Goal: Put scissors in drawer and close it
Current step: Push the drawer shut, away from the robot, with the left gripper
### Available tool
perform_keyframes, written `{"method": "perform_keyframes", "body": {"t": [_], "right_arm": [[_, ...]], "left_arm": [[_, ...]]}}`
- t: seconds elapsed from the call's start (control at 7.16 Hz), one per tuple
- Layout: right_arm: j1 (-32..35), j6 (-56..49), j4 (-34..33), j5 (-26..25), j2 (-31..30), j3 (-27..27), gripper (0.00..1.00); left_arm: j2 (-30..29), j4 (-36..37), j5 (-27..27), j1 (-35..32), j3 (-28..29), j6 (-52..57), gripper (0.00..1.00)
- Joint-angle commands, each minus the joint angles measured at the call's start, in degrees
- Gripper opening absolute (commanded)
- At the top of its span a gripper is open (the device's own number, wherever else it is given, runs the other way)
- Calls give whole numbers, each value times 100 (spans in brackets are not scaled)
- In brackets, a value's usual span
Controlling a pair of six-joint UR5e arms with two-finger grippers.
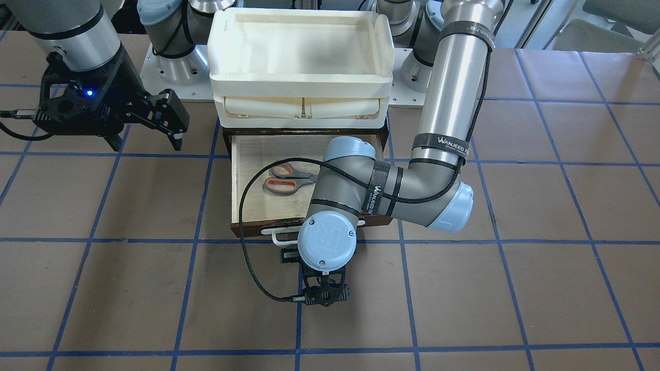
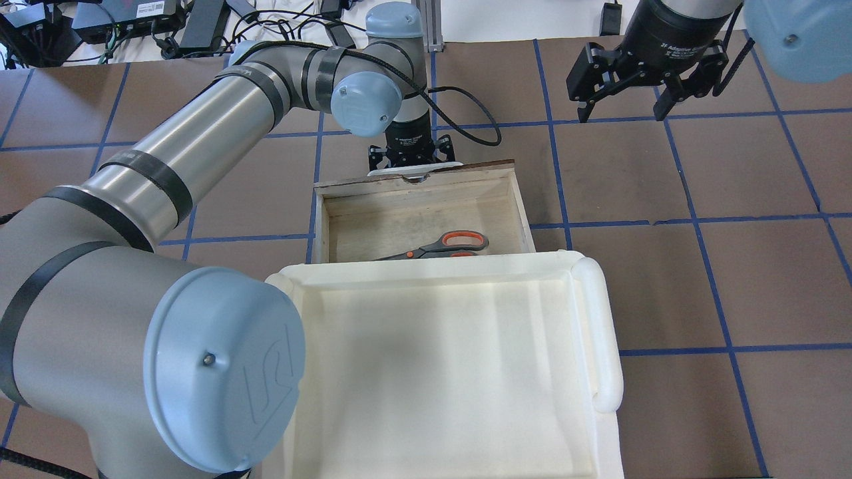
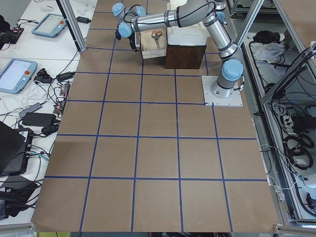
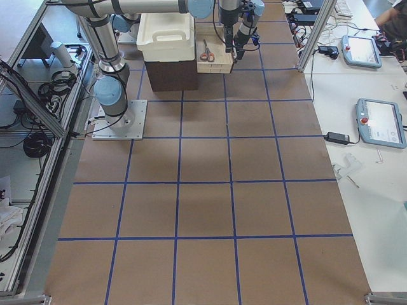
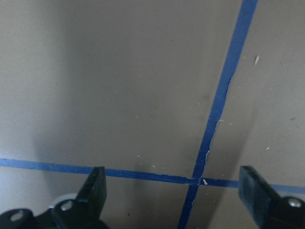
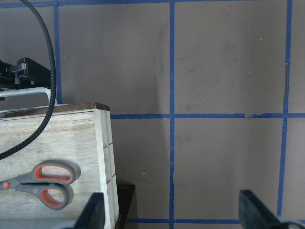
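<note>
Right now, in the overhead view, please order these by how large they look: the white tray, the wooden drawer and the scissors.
1. white tray: largest, though it also stands nearer the camera.
2. drawer: only its open part shows.
3. scissors: smallest, partly hidden behind the tray's rim.

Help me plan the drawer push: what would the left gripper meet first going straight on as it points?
Likely the table: the left gripper points down at bare surface near a blue tape crossing.

Small grey scissors, orange inside the loops, blades together, lying flat in the drawer, shallow wooden drawer pulled open, dark brown front, pale interior.
</note>
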Motion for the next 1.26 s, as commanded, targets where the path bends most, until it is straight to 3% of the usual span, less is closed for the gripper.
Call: {"method": "perform_keyframes", "body": {"t": [0.0, 1.12], "right_arm": [[0, 0, -7, 0, 0, 0, 100], [0, -70, -33, 0, -8, 62, 100]], "left_arm": [[149, -90, -11, -81, 13, -68, 100], [624, -792, -204, -265, -40, -261, 100]]}}
